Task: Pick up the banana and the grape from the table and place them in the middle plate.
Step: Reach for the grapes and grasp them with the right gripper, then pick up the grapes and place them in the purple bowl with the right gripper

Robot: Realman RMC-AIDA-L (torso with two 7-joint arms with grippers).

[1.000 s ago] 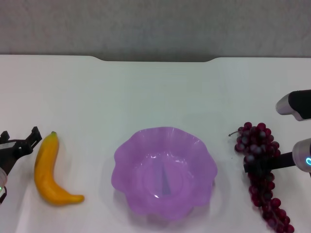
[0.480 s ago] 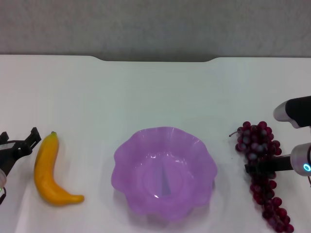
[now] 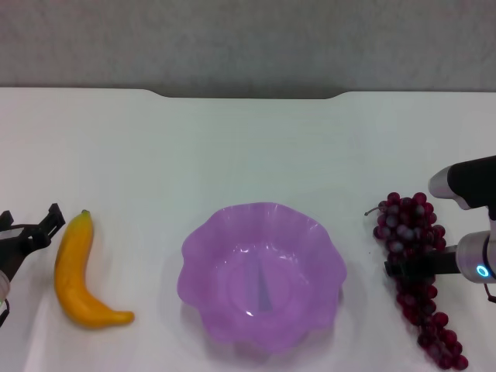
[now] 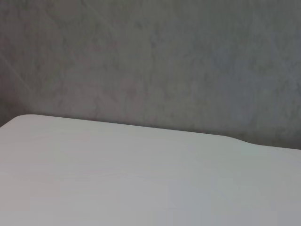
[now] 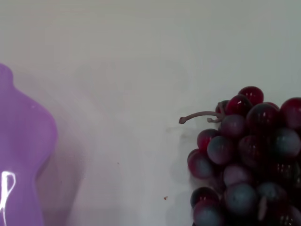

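Observation:
The yellow banana (image 3: 77, 273) lies on the white table (image 3: 248, 147) at the left. My left gripper (image 3: 29, 226) is open just left of the banana's upper tip, apart from it. The purple scalloped plate (image 3: 203, 242) stands empty in the middle. The bunch of dark red grapes (image 3: 409, 225) lies at the right and also shows in the right wrist view (image 5: 244, 160), with its brown stem (image 5: 197, 116). My right gripper (image 3: 407, 269) reaches in from the right edge, a dark part of it lying across the middle of the bunch.
The plate's rim (image 5: 23, 150) shows in the right wrist view, a hand's width from the grapes. The left wrist view shows only bare tabletop (image 4: 141, 179) and the grey wall (image 4: 150, 61). The table's far edge has a notch (image 3: 248, 94).
My right gripper has shifted a little to the left across the grape bunch, and its upper housing has come lower. My left gripper has barely moved. Banana and plate are unmoved.

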